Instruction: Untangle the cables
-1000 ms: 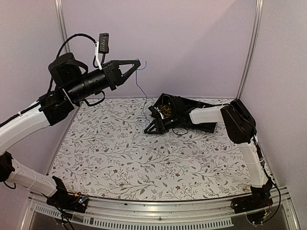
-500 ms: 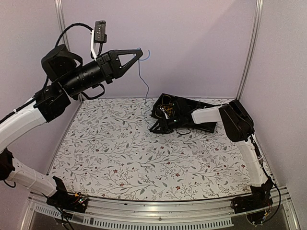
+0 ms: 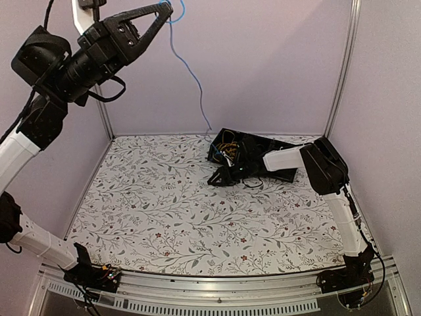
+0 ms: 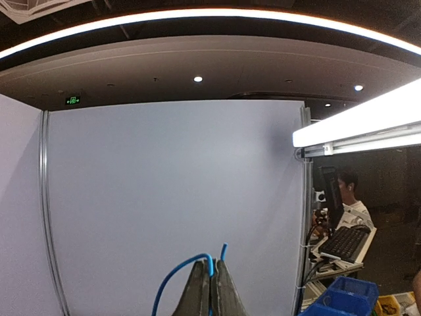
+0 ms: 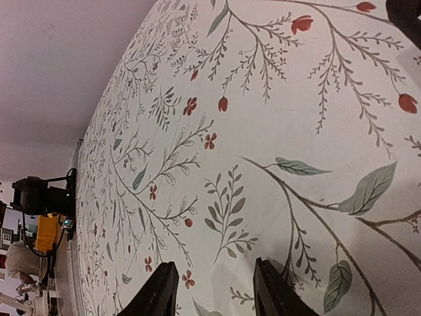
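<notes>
Where the left arm (image 3: pixel 62 69) reaches into the upper left of the top view, the left jaws are pinched tight on the blue cable (image 3: pixel 190 68), which slants down to the black tray (image 3: pixel 260 141) right of centre at the back of the tabletop (image 3: pixel 164 210). Yellow-orange cables (image 3: pixel 227 146) lie bunched in the tray. At the tray's lower left corner, the right jaws stand parted low over the tabletop, holding nothing.
</notes>
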